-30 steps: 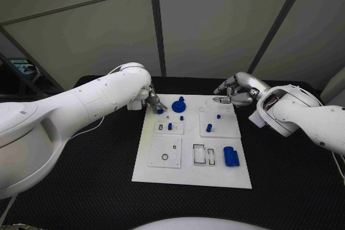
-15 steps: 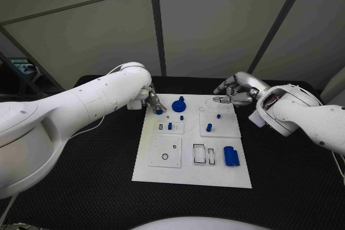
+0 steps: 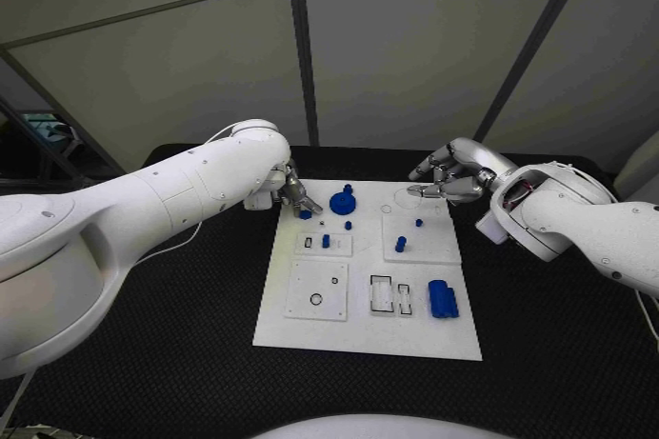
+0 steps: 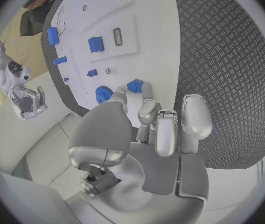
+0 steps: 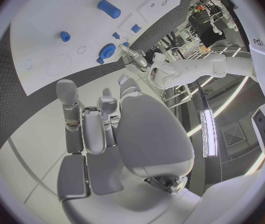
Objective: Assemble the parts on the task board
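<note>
On the task board (image 3: 369,339), the blue cylinder (image 3: 441,298) lies nearest. Farther back, a small blue part (image 4: 134,86) sits by the left hand (image 3: 294,198) at the board's far-left corner, beside the blue gear (image 3: 342,204); grasping it likely comes next. The right hand (image 3: 449,179) hovers empty, fingers loosely spread.

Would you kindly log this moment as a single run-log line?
left hand: by small blue part at task board far-left corner | right hand: holds nothing, by far-right corner | blue gear: on board

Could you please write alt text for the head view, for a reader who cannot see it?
The left hand is by a small blue part at the far left corner of the white task board. The right hand hovers, holding nothing, at the far right corner.
</note>
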`<state>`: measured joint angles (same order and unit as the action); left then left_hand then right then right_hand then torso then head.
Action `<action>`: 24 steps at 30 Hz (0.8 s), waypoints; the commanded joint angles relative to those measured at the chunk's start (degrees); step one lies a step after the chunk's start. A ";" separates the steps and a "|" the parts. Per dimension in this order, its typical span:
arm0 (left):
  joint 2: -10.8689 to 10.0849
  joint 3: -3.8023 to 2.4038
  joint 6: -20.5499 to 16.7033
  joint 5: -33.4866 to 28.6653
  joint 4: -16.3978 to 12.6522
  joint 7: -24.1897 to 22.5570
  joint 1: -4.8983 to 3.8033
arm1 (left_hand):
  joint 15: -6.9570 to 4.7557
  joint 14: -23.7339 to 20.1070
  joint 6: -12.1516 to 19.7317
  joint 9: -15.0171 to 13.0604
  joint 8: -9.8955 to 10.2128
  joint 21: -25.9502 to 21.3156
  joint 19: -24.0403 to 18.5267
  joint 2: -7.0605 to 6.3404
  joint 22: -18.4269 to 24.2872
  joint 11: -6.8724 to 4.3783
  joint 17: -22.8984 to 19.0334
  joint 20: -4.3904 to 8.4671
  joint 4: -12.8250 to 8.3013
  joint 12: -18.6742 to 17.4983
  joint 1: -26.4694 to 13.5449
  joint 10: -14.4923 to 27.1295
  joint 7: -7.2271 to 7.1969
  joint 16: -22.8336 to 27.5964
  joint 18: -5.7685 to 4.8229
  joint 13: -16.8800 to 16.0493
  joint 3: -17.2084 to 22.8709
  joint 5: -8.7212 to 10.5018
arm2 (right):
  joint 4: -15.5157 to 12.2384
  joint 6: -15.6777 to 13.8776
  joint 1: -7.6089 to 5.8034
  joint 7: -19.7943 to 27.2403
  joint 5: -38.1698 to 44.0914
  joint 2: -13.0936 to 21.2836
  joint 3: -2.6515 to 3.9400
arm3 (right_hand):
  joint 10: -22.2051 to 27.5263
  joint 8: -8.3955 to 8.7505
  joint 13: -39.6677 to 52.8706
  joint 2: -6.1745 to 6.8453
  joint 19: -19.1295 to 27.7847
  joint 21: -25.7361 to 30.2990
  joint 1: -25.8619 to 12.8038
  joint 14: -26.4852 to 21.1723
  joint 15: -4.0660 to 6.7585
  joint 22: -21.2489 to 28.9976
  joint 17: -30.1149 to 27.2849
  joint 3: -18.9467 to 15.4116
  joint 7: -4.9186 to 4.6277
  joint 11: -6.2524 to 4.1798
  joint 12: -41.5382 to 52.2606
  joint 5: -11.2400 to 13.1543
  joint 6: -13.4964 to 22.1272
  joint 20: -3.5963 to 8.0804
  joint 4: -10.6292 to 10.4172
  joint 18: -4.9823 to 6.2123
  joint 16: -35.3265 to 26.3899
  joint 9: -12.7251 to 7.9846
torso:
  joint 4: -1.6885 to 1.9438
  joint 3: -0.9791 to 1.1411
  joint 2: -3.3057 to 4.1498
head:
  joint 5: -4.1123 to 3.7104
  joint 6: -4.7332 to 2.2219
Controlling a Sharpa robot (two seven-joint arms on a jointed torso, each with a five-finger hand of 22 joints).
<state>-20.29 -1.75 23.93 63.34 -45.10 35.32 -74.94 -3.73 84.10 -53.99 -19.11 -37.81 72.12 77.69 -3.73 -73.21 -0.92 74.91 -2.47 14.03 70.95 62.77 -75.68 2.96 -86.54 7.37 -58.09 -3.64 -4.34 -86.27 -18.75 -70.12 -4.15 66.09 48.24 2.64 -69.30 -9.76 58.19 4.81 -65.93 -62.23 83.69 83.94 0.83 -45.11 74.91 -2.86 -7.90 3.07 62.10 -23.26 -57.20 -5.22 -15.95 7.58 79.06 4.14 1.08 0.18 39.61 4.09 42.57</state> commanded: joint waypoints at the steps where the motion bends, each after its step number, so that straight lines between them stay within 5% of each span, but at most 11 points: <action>1: -0.06 0.12 1.02 0.58 -0.14 -0.37 0.22 | -0.32 4.09 0.36 0.07 0.28 -0.18 0.29 -0.60 -0.06 0.09 8.75 0.06 -0.01 0.22 0.12 -0.07 0.24 0.01 -2.19 0.07 -0.41 0.35 | -0.01 0.23 -0.08 0.12 0.11 -0.06 0.04 | 0.01 -0.38 -0.06 -0.14 -0.16 0.35 0.19 2.60 0.49 0.00 0.67 0.08 0.13 -0.22 -0.22 -0.25 0.01 0.23 -0.14 0.95 -0.16 -0.03 | 0.01 -0.01 -0.01 | 0.00 0.09; 13: -0.23 0.12 1.26 0.88 -0.29 -0.33 0.24 | -0.29 4.03 0.43 0.10 0.19 -0.33 0.24 -0.14 -0.08 0.11 8.63 0.03 -0.46 0.17 2.19 0.04 0.26 0.08 -2.17 0.17 -0.95 0.25 | 0.01 0.34 -0.08 0.12 0.11 -0.11 0.04 | -0.03 -0.47 -0.09 -0.16 -0.21 0.48 0.18 2.62 0.50 0.11 0.63 0.11 0.14 -0.24 -0.20 -0.36 -0.02 0.25 -0.20 0.96 -0.23 -0.03 | -0.02 -0.01 0.01 | 0.03 0.09; 24: -0.23 0.12 1.37 1.40 -0.43 -0.82 0.25 | -0.29 4.00 0.42 0.13 -0.02 -0.40 0.27 0.71 -0.32 0.12 8.55 0.03 -3.32 0.17 6.80 0.11 0.28 0.12 -2.19 0.21 -1.26 0.25 | 0.03 0.41 -0.08 0.12 0.19 -0.21 0.04 | -0.03 -0.47 -0.09 -0.16 -0.21 0.48 0.18 2.62 0.50 0.11 0.63 0.11 0.14 -0.24 -0.20 -0.36 -0.02 0.25 -0.20 0.96 -0.23 -0.03 | -0.04 0.01 0.01 | 0.01 0.22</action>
<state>-20.49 -1.77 24.07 63.84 -45.45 34.87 -74.94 -3.70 84.08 -53.80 -19.04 -37.75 71.79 77.68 -2.91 -73.48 -0.90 74.91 -2.47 10.97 70.95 69.17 -75.65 3.22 -86.54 7.37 -57.94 -4.85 -4.34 -86.21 -18.63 -70.12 -4.18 66.11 48.08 2.64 -69.30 -10.13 58.19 4.81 -65.93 -61.84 83.69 83.94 0.83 -45.05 74.91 -2.86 -7.90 3.07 62.10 -23.26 -57.20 -5.22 -15.95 7.58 79.06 4.14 1.04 0.18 39.63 4.13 42.78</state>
